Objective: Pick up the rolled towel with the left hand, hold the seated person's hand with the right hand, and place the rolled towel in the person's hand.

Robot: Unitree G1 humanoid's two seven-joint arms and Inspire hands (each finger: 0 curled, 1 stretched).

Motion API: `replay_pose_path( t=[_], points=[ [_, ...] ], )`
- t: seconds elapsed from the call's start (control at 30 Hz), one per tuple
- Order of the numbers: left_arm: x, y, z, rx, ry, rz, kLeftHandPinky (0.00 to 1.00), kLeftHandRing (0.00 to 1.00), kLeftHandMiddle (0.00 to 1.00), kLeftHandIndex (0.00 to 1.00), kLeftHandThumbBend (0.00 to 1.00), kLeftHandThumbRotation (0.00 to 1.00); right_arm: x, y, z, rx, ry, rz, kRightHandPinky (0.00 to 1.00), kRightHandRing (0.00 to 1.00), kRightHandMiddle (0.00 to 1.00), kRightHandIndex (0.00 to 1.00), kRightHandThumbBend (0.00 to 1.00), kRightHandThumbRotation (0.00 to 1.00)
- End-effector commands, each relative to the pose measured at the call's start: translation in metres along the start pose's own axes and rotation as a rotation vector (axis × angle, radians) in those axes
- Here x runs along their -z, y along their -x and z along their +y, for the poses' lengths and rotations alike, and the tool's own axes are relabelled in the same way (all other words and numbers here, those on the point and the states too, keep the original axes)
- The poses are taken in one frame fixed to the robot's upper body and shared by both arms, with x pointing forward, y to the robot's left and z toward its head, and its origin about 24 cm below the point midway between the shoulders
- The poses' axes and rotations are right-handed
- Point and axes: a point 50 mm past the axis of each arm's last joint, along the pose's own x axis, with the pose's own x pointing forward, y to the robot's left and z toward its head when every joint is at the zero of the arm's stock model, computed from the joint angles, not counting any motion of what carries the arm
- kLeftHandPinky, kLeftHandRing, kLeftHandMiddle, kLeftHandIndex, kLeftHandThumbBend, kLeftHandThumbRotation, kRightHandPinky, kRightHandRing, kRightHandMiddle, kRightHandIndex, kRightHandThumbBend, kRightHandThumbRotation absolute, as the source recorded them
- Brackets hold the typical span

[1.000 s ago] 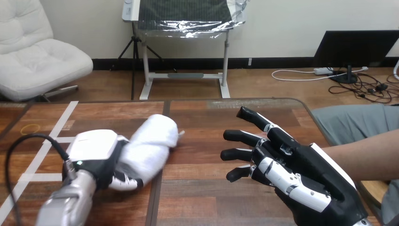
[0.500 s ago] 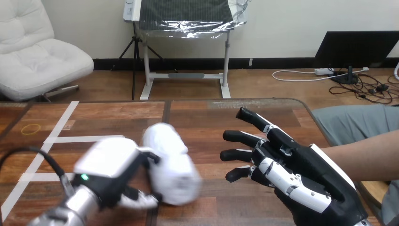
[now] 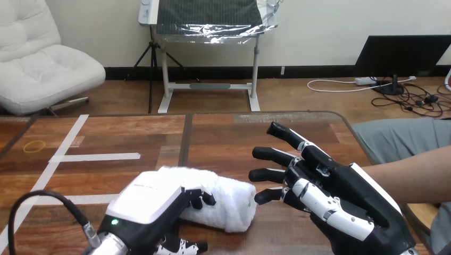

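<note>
From where I stand, the left hand point(image 3: 151, 204) has its fingers curled round the rolled towel point(image 3: 226, 204), down by the near edge of the table point(image 3: 223, 133), about midway along it. The free end of the roll pokes out toward the right hand point(image 3: 340, 202). That hand sits near the table's right edge with its fingers stretched out and spread, lying over the end of the person's forearm point(image 3: 420, 178). The person's own hand is hidden beneath it, so I can't tell whether anything is clasped. The trouble I'd expect is that the towel's loose end sits very near those spread fingertips and could knock into them or get dragged out of the grip. The roll could also loosen, being held at one end, and the person's unsteadied hand may shift.
</note>
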Motion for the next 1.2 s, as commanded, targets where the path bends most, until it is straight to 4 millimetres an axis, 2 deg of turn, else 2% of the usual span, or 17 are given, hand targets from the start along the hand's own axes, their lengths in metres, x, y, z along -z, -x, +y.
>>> replay_pose_path(
  t=[0.0,0.73,1.17],
  points=[
    [0.002,-0.003,0.021,-0.107,-0.048,0.009,0.78,0.68,0.68,0.71,0.59,0.22,-0.014,-0.005,0.003,-0.040,0.041,-0.057,0.61,0.74,0.82,0.93,0.08,0.14],
    [0.006,0.003,0.036,-0.198,-0.058,0.048,0.77,0.69,0.70,0.75,0.57,0.37,-0.014,-0.009,0.004,-0.041,0.053,-0.057,0.60,0.73,0.82,0.94,0.06,0.12],
    [0.009,0.007,0.042,-0.255,-0.050,0.060,0.75,0.69,0.70,0.74,0.60,0.29,-0.016,-0.009,0.003,-0.036,0.072,-0.058,0.60,0.73,0.82,0.94,0.06,0.11]
  ],
)
